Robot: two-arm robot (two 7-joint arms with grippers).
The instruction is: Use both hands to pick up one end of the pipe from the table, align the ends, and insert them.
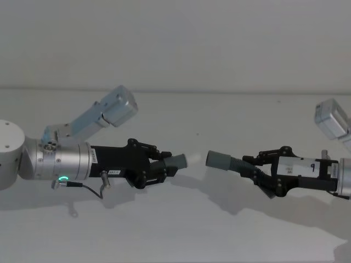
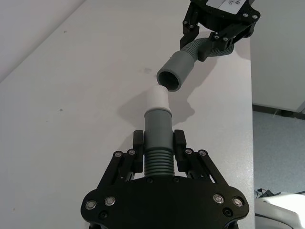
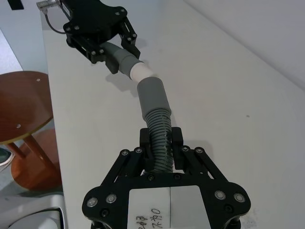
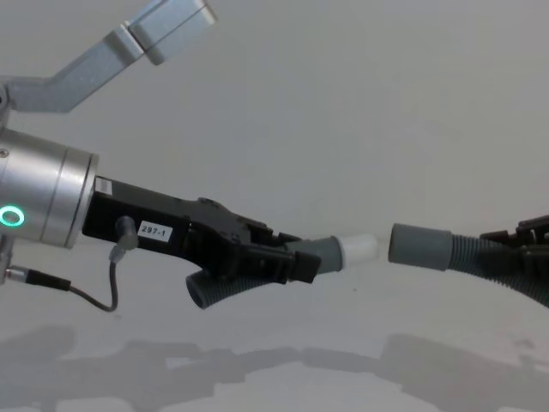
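Mid-frame above the table [image 1: 181, 230], the left gripper [image 4: 283, 262], clenched on the elbow [image 4: 257, 279], points its white tip [image 4: 358, 250] rightward at the hose [image 4: 480, 256] cuff [image 4: 420, 245], clamped by the right gripper [image 1: 258, 174]; a narrow gap separates them, nearly coaxial.

The elbow [image 4: 257, 276] is a short, dark grey bent piece with a ribbed middle, gripped by the left gripper [image 4: 287, 260] at its ribs and raised above the white table [image 1: 181, 230]. Its whitish tip [image 4: 358, 250] points toward the hose [image 3: 159, 138]. The hose is corrugated and dark grey, clamped by the right gripper [image 3: 161, 142] on its ribbing (just behind the cuff). Its smooth grey cuff [image 4: 420, 245] faces the tip, its open mouth near but apart from it, roughly in line.
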